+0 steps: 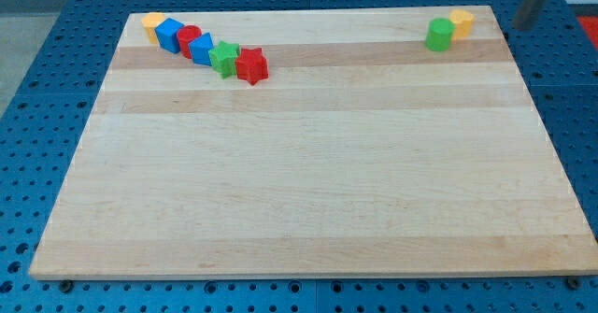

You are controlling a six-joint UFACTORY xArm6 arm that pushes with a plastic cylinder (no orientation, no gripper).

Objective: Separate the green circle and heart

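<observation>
A green circle block (439, 35) stands near the board's top right corner. A yellow heart block (462, 21) touches it on its upper right side. My tip (521, 23) shows as a dark blurred rod at the view's top right, to the right of the yellow heart and past the board's right edge. It touches no block.
A touching row of blocks runs diagonally at the board's top left: a yellow block (151, 23), a blue block (169, 35), a red block (190, 39), a blue block (202, 50), a green star (224, 58) and a red star (251, 65). The wooden board (308, 182) lies on a blue perforated table.
</observation>
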